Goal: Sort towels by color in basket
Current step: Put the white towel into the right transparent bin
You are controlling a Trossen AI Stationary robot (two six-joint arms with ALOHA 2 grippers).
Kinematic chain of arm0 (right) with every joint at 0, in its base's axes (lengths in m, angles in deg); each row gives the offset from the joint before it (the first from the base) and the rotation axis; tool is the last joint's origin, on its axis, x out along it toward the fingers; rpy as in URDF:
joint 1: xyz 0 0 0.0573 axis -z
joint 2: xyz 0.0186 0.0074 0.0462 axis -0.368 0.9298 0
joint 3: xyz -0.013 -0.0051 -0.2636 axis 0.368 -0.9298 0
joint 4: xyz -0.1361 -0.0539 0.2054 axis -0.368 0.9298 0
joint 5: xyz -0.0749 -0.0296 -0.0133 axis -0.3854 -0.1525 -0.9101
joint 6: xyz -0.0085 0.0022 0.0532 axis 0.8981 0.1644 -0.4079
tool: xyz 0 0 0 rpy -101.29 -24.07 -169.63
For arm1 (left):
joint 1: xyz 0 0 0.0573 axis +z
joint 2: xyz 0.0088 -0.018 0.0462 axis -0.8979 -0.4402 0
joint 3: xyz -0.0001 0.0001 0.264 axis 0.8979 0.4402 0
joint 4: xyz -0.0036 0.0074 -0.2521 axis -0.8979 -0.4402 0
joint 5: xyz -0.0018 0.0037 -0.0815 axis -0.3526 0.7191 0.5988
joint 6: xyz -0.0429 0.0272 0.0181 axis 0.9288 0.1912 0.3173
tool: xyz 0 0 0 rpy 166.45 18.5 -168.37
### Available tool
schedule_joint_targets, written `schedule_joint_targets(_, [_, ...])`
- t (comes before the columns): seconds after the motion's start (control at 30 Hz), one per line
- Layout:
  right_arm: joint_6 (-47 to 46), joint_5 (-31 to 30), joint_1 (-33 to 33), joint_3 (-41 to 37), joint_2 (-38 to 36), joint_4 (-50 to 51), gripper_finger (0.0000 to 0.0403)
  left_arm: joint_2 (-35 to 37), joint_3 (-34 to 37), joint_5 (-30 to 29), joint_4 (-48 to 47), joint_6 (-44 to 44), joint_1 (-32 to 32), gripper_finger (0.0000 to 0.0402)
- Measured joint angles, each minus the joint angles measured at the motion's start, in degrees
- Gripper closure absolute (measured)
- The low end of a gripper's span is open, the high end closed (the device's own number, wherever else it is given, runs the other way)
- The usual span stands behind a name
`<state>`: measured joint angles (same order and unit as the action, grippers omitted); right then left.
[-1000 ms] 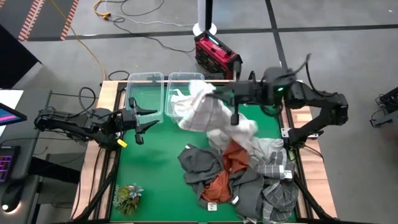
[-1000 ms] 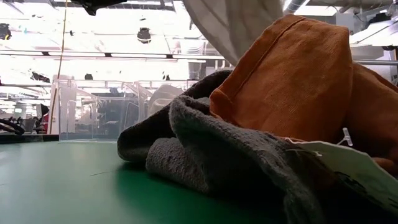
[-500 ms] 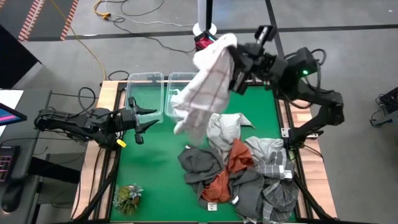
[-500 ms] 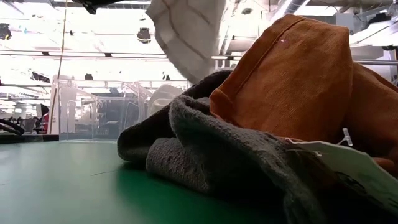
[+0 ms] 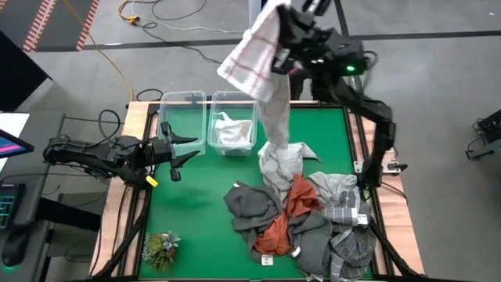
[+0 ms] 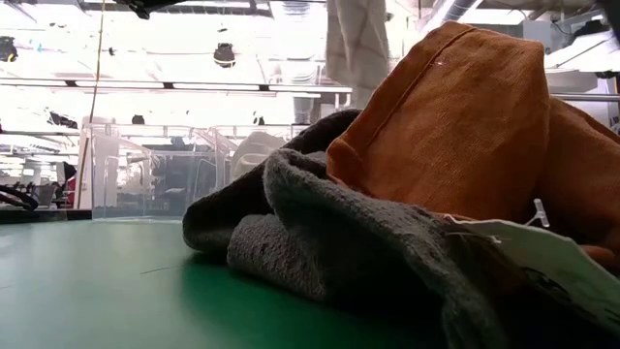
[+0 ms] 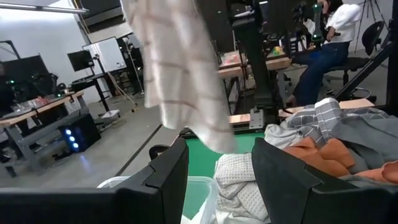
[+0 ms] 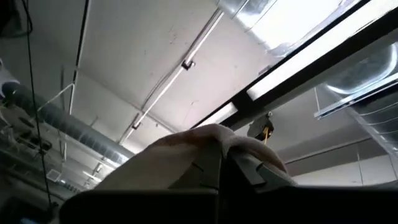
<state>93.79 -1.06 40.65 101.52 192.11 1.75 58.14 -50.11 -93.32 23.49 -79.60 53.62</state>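
My right gripper [image 5: 288, 22] is raised high over the table's far edge and is shut on a white towel with thin red-brown checks [image 5: 252, 55]. The towel hangs down [image 5: 274, 117] and also shows in the left wrist view [image 7: 180, 68] and the low view [image 6: 356, 48]. On the green mat lies a pile of towels: pale waffle [image 5: 282, 160], dark grey [image 5: 254, 204], rust-orange [image 5: 286, 211] and grey plaid [image 5: 348, 215]. My left gripper [image 5: 185, 149] is open and empty, level beside the two clear bins. My right gripper is shut on the white checked towel near its upper end. The cloth is draped over the fingers [image 8: 208, 140] and hides the place of contact. The fingers slant upward. The towel hangs slack below them; whether its lower end [image 5: 272, 141] touches the pile, I cannot tell.
Two clear bins stand at the far side: the left one [image 5: 184, 117] bare, the right one [image 5: 235, 106] with a white towel [image 5: 231, 135] in it. A small green plant [image 5: 160, 249] lies at the near left corner. A person sits beyond the table [image 7: 323, 43].
My right gripper has risen and gone toward the far edge, tipping its fingers upward. It has carried the white checked towel up from over the right bin and the pile. The towel was bunched and spread wide, and now hangs in a long strip.
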Motion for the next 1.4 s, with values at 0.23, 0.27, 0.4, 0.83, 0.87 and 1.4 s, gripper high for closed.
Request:
schedule_joint_targets(0.23, [-4.7,0.2,2.4,7.0,7.0,-5.0,0.0374,0.0,0.0,-0.3,-0.1,-0.3,0.0,0.0235])
schedule_joint_targets(0.27, [-4.8,0.2,2.6,7.0,7.6,-4.7,0.0373,0.0,0.0,-0.4,-0.3,-0.3,0.1,0.0235])
schedule_joint_targets(0.4, [-7.4,0.3,3.4,7.5,7.9,-4.1,0.0374,0.0,0.0,-1.3,-0.7,-0.3,0.5,0.0235])
schedule_joint_targets(0.83, [-22.6,0.4,4.7,7.8,8.7,-12.2,0.0373,-1.1,0.0,-1.7,-1.1,1.1,5.0,0.0235])
schedule_joint_targets(0.87, [-22.8,0.0,4.5,7.8,9.4,-11.2,0.0373,-1.2,0.0,-1.7,-1.1,1.2,5.3,0.0235])
schedule_joint_targets(1.4, [-25.1,0.1,8.1,7.6,16.0,-2.4,0.0373,-1.9,0.0,-1.7,-0.4,0.2,6.1,0.0235])
